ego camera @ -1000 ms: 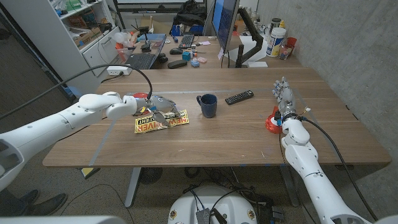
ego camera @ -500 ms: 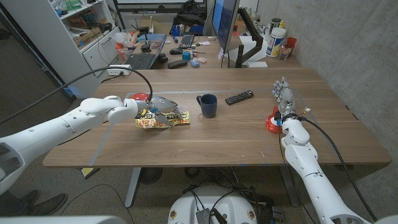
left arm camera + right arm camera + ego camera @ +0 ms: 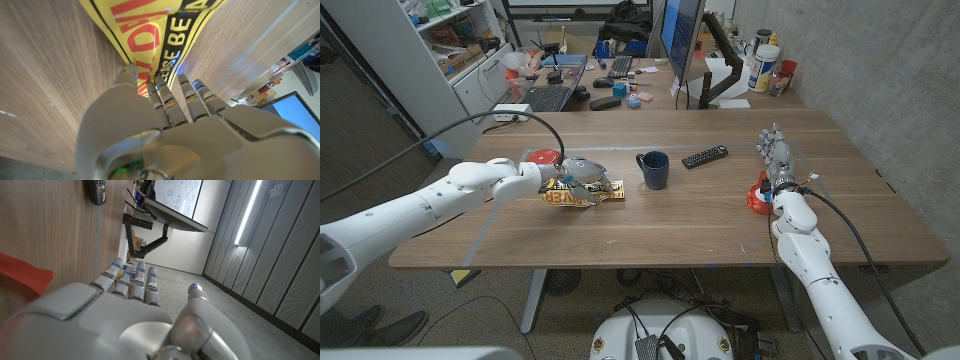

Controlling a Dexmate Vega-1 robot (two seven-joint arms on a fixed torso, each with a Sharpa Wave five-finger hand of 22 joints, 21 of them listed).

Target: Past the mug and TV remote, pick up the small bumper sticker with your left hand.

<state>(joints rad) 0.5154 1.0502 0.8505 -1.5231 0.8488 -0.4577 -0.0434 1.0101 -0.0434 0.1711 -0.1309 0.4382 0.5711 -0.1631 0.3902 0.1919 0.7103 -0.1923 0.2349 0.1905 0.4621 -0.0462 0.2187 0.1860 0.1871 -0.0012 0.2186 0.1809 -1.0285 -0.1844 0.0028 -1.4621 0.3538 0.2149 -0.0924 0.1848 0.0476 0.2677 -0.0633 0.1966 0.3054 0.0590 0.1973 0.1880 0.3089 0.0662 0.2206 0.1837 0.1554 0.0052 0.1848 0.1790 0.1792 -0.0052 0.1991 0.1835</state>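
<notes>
My left hand (image 3: 582, 175) grips the small bumper sticker (image 3: 584, 197), a yellow strip with red and black lettering, at the table's left middle. In the left wrist view my left hand's fingers (image 3: 162, 97) curl onto the sticker (image 3: 150, 35), which bends upward off the wood. To its right stands a dark blue mug (image 3: 654, 169), and further right lies a black TV remote (image 3: 704, 156). At the table's right side my right hand (image 3: 777, 156) is held level with fingers forward and apart, holding nothing. The right wrist view shows that hand (image 3: 130, 320) and the remote (image 3: 96, 191).
A red object (image 3: 758, 196) lies just by my right hand, also seen as a red object (image 3: 22, 270) in the right wrist view. A red round thing (image 3: 542, 155) sits behind my left hand. Desks with a laptop, keyboard and monitor stand beyond the table's far edge.
The sticker lay flat and spread out; my left hand has closed on it and it now looks bent and shorter, shifted slightly right. The right arm has not moved.
</notes>
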